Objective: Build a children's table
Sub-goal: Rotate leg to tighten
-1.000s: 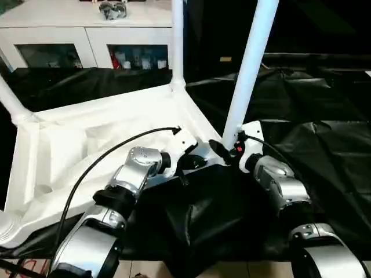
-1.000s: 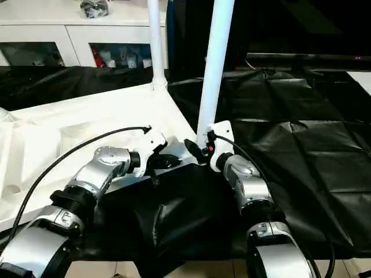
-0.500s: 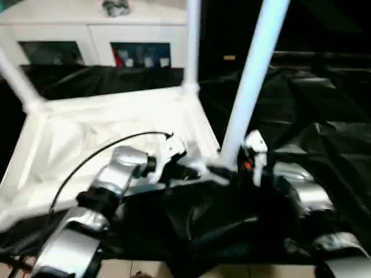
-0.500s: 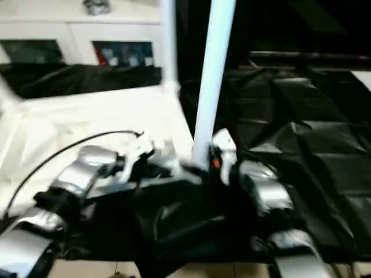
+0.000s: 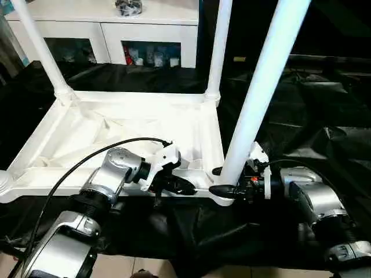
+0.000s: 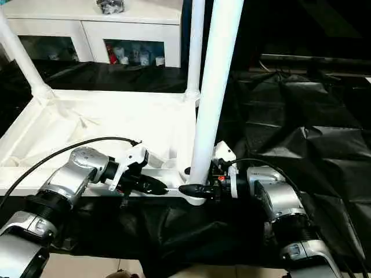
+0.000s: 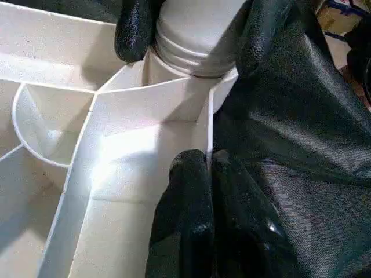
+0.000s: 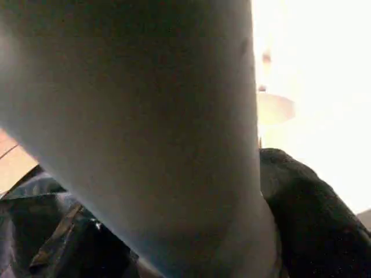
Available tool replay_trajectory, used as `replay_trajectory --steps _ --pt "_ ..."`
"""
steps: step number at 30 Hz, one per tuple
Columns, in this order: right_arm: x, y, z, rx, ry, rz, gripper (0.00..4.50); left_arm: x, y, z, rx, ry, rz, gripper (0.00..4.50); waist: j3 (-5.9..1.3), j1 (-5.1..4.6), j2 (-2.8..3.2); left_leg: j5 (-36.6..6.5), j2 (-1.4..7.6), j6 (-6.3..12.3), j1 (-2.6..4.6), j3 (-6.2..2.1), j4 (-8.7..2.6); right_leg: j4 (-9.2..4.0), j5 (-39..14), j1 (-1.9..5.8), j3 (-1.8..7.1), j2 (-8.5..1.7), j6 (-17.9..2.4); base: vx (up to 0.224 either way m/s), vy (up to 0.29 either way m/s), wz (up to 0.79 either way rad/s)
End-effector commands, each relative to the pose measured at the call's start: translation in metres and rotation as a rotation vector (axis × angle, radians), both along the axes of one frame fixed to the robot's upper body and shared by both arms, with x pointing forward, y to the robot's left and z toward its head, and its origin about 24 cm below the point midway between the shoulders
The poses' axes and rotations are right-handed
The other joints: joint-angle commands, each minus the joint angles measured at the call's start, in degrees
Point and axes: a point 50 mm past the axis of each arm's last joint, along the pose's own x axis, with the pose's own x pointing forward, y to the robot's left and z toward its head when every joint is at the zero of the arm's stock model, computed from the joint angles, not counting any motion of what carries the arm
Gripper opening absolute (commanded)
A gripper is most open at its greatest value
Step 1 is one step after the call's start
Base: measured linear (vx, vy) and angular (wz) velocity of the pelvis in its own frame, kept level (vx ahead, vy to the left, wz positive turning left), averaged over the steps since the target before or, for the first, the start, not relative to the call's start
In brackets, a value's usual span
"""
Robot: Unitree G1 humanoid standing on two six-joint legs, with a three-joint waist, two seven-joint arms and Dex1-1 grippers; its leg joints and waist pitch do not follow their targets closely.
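Note:
The white table top (image 5: 191, 124) lies upside down on a black sheet, ribbed side up. Three white legs stand in its corner sockets: far left (image 5: 40, 49), far right (image 5: 218, 52) and near right (image 5: 264, 87). My left gripper (image 5: 182, 186) is shut on the top's near rim; the left wrist view shows its fingertips (image 7: 188, 165) pinching that thin wall. My right gripper (image 5: 225, 180) is shut around the base of the near-right leg, with one black finger (image 7: 134, 29) on each side. That leg (image 8: 145, 116) fills the right wrist view.
A white glass-door cabinet (image 5: 151, 35) stands behind the work with a dark object (image 5: 128, 7) on top. The crumpled black sheet (image 5: 313, 116) spreads to the right and front. A black cable (image 5: 87, 159) arcs over my left forearm.
The table top has swung round, so it now looks square-on and flat. My right forearm now reaches in lower and more level. Both grips have held.

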Motion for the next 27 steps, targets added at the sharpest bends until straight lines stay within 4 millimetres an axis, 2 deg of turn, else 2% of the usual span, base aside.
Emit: replay_trajectory --steps 1,5,6,7,8,9,11,13,14,15,17,23,27 --pt "-0.007 0.015 -0.014 -0.002 0.058 0.013 2.79 0.007 -0.014 0.01 -0.058 -0.068 0.057 0.0 -3.15 -0.17 -0.58 -13.39 1.5 2.38 0.79 -0.5 -3.61 -4.16 -9.75 2.43 1.66 -2.55 -13.91 0.0 0.0 0.0" --pt "0.005 0.017 -0.02 -0.031 0.029 -0.156 2.73 0.014 -0.018 0.009 -0.048 -0.105 0.136 0.0 -2.98 -0.3 -0.64 -15.38 1.46 1.25 0.98 -0.58 -3.78 -4.72 -14.72 2.19 1.74 -2.76 -12.61 0.0 0.0 0.0" --pt "0.013 0.019 -0.025 -0.07 0.01 -0.278 2.7 0.018 -0.023 0.009 -0.045 -0.121 0.19 0.0 -2.75 -0.8 -0.63 -16.86 1.24 0.21 0.98 -0.71 -3.95 -5.07 -18.72 1.99 1.72 -2.79 -11.47 0.0 0.0 0.0" --pt "0.019 0.021 -0.03 -0.099 0.012 -0.386 2.7 0.021 -0.028 0.008 -0.042 -0.137 0.237 0.0 -2.7 -1.06 -0.65 -17.29 1.19 -0.28 1.03 -0.79 -4.05 -5.19 -20.03 1.93 1.73 -2.82 -11.04 0.0 0.0 0.0" --pt "0.019 0.021 -0.03 -0.1 0.012 -0.392 2.69 0.022 -0.028 0.008 -0.042 -0.138 0.24 0.0 -2.68 -1.31 -0.61 -17.73 1.12 -0.76 1.07 -0.93 -4.12 -5.29 -21.43 1.92 1.69 -2.85 -10.56 0.0 0.0 0.0" --pt "0.023 0.023 -0.034 -0.123 0.02 -0.477 2.69 0.025 -0.033 0.008 -0.04 -0.151 0.284 0.0 -2.68 -1.99 -0.6 -18.63 1.02 -1.37 0.97 -1.18 -4.28 -5.54 -23.93 2.05 1.56 -2.79 -9.3 0.0 0.0 0.0" --pt "0.024 0.024 -0.036 -0.131 0.02 -0.499 2.68 0.026 -0.034 0.007 -0.039 -0.154 0.3 0.0 -2.77 -2.14 -0.67 -18.73 1.07 -0.65 1.02 -1.1 -4.19 -5.74 -22.82 1.95 1.69 -2.75 -9.12 0.0 0.0 0.0" --pt "0.028 0.032 -0.043 -0.179 0.032 -0.604 2.68 0.031 -0.045 0.007 -0.04 -0.175 0.374 0.0 -2.77 -2.42 -0.6 -18.42 1.05 -0.19 1.0 -0.99 -4.16 -5.56 -20.68 1.81 1.74 -2.53 -9.79 0.0 0.0 0.0" --pt "0.028 0.034 -0.045 -0.185 0.036 -0.619 2.68 0.032 -0.047 0.008 -0.041 -0.179 0.385 0.0 -2.76 -2.74 -0.51 -18.55 0.9 -0.55 1.01 -0.95 -4.16 -5.54 -20.65 1.76 1.7 -2.46 -10.09 0.0 0.0 0.0" --pt "0.029 0.036 -0.046 -0.191 0.04 -0.631 2.68 0.032 -0.049 0.008 -0.042 -0.182 0.394 0.0 -2.86 -2.7 -0.56 -18.31 0.9 -0.39 0.99 -1.01 -4.1 -5.61 -20.73 1.96 1.64 -2.56 -9.92 0.0 0.0 0.0" --pt "0.03 0.044 -0.048 -0.186 0.038 -0.664 3.23 0.032 -0.057 0.008 -0.051 -0.184 0.402 0.0 -2.78 -2.9 -0.4 -18.7 0.91 -0.19 0.95 -0.96 -4.11 -5.7 -20.59 1.83 1.68 -2.54 -10.12 0.0 0.0 0.0" --pt "0.032 0.049 -0.042 -0.151 0.003 -0.612 3.79 0.026 -0.061 0.006 -0.08 -0.17 0.343 0.0 -2.89 -2.84 -0.4 -18.64 1.0 0.64 0.86 -0.96 -4.15 -5.55 -18.29 1.99 1.69 -2.49 -10.49 0.0 0.0 0.0" --pt "0.03 0.045 -0.033 -0.093 -0.037 -0.484 3.79 0.025 -0.053 0.005 -0.078 -0.167 0.304 0.0 -2.94 -2.78 -0.44 -18.25 1.04 1.52 0.76 -0.88 -4.07 -5.45 -16.79 2.21 1.71 -2.46 -11.0 0.0 0.0 0.0"
